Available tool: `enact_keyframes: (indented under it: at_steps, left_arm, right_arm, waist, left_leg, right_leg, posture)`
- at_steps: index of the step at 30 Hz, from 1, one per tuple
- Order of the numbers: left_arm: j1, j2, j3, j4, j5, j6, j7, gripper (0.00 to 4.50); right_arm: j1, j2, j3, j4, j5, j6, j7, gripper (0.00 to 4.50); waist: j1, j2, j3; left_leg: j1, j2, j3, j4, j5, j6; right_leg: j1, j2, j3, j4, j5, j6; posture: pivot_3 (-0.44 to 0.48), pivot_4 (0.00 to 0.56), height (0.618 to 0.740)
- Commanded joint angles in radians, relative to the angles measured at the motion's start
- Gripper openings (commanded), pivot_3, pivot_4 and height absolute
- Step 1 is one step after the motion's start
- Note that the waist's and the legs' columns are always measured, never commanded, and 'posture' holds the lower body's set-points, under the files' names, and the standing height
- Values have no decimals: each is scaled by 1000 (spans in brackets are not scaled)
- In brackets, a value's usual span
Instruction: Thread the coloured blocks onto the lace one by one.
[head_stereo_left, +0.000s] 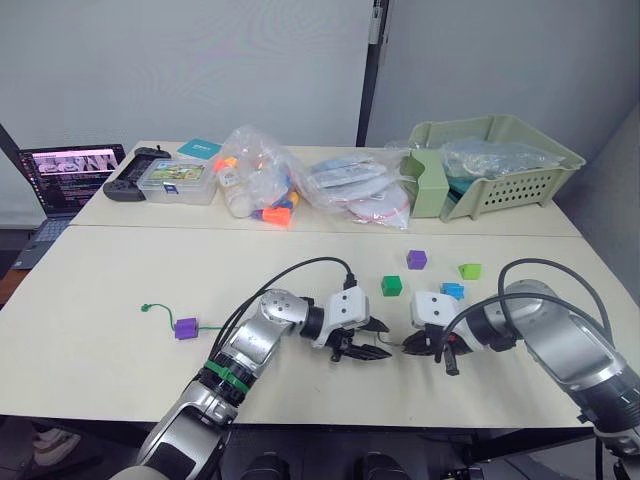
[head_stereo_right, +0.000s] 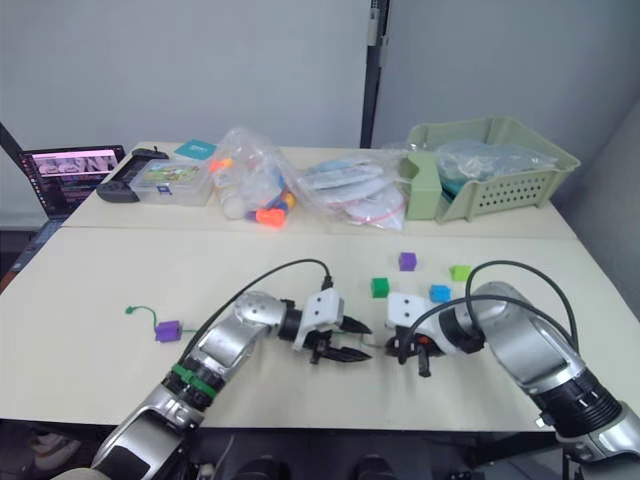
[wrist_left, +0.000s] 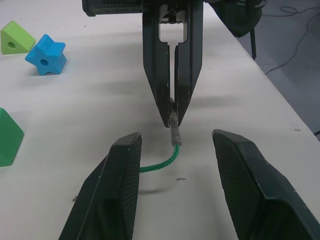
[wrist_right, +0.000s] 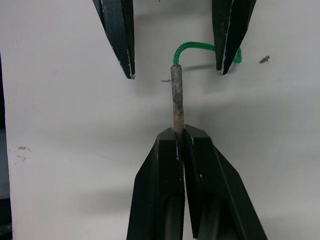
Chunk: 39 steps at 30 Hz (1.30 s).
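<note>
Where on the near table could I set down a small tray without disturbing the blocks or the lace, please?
The near left of the table, in front of the threaded purple block, is bare, as is the strip behind it up to the seam. The centre is crowded: both grippers meet at the lace, with loose blocks just behind. The far table is full of bags and boxes.

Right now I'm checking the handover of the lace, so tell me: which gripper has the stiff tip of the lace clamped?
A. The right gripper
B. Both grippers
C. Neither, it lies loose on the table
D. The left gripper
A. The right gripper has its fingers shut on the stiff tip of the lace, while the left gripper stands open, its fingers apart on either side of the cord.
</note>
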Motion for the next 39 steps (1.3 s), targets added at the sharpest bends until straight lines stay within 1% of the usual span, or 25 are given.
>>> enact_keyframes:
  at_steps: [1, 4, 6, 7, 9, 18, 19, 24, 30, 39]
  left_arm:
    - [-20, -12, -7, -7, 2, -20, -1, 2341]
    - [-20, -21, -7, -4, 2, -18, 0, 1561]
    - [-21, -28, -6, -3, -1, -13, -1, 936]
    - [-23, -31, -9, -1, 2, -11, 0, 552]
    - [-24, -35, -16, 2, 9, -11, 0, 24]
    - [-25, -41, -23, 5, 20, -11, 15, 24]
    - [-24, -41, -23, 4, 18, -10, 14, 273]
    - [-27, -42, -31, 6, 26, -21, 18, 1786]
    - [-39, -43, -43, 36, 53, -42, 33, 1786]
    - [-38, -57, -37, 44, 52, -53, 29, 1786]
  right_arm:
    - [-1, -16, -32, -15, 13, -4, -3, 0]
    - [1, -21, -36, -16, 15, -5, -2, 0]
    - [3, -23, -37, -17, 16, -5, -3, 0]
    - [4, -24, -37, -18, 17, -5, -4, 0]
    - [5, -25, -38, -20, 19, -3, -5, 0]
    - [5, -27, -43, -31, 25, 7, -6, 0]
    - [4, -27, -43, -32, 25, 8, -6, 0]
    - [-1, -24, -40, -32, 25, 14, -6, 0]
    - [-4, -23, -40, -33, 24, 18, -5, 0]
    - [-6, -20, -39, -32, 24, 23, -7, 0]
  waist:
    - [0, 0, 0]
    - [0, 0, 0]
    - [0, 0, 0]
    - [0, 0, 0]
    - [0, 0, 0]
    - [0, 0, 0]
    - [0, 0, 0]
    - [0, 0, 0]
    - [0, 0, 0]
    - [0, 0, 0]
  left_leg:
    - [0, 0, 0, 0, 0, 0]
    - [0, 0, 0, 0, 0, 0]
    - [0, 0, 0, 0, 0, 0]
    - [0, 0, 0, 0, 0, 0]
    - [0, 0, 0, 0, 0, 0]
    - [0, 0, 0, 0, 0, 0]
    - [0, 0, 0, 0, 0, 0]
    - [0, 0, 0, 0, 0, 0]
    - [0, 0, 0, 0, 0, 0]
    - [0, 0, 0, 0, 0, 0]
  right_leg:
    - [0, 0, 0, 0, 0, 0]
    - [0, 0, 0, 0, 0, 0]
    - [0, 0, 0, 0, 0, 0]
    - [0, 0, 0, 0, 0, 0]
    - [0, 0, 0, 0, 0, 0]
    - [0, 0, 0, 0, 0, 0]
    - [0, 0, 0, 0, 0, 0]
    - [0, 0, 0, 0, 0, 0]
    - [0, 0, 0, 0, 0, 0]
    - [0, 0, 0, 0, 0, 0]
  posture:
    - [0, 150, 737]
    - [0, 150, 737]
    - [0, 150, 737]
    - [0, 150, 737]
    - [0, 150, 737]
    - [0, 150, 737]
    - [0, 150, 737]
    - [0, 150, 737]
    - [0, 150, 737]
    - [0, 150, 737]
